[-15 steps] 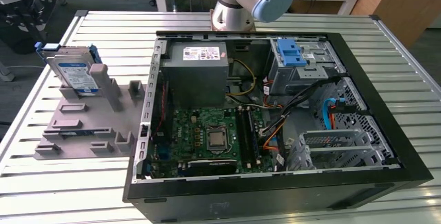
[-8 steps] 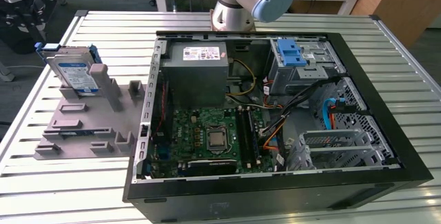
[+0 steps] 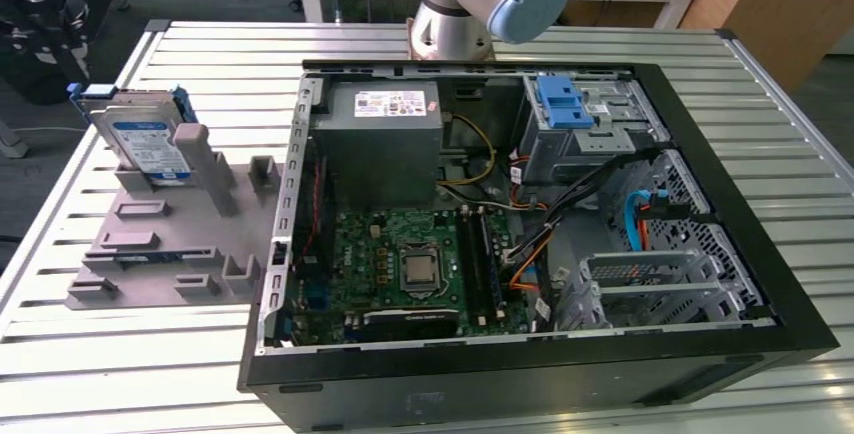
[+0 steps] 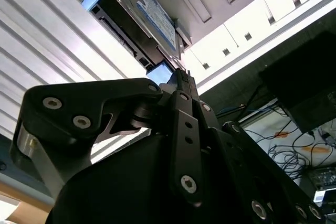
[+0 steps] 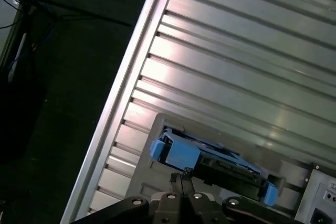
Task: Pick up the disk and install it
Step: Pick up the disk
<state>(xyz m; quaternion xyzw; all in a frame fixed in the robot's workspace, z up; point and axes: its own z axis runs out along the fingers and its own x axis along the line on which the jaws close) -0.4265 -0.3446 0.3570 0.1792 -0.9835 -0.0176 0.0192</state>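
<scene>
Pick-up stage: our black gripper (image 5: 180,174) hung empty, jaws together, near the silver blue-framed disk (image 3: 144,144) standing in its grey rack (image 3: 167,219); we reckoned grasping needed them parted.

Nothing readable here tbh: the disk (image 3: 140,144) has a blue-and-white label, the grey power supply box (image 3: 380,149) has stickers, print's too tiny.

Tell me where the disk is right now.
The disk stands on edge in the grey fixture at the exterior view's left, beside the open computer case.
</scene>
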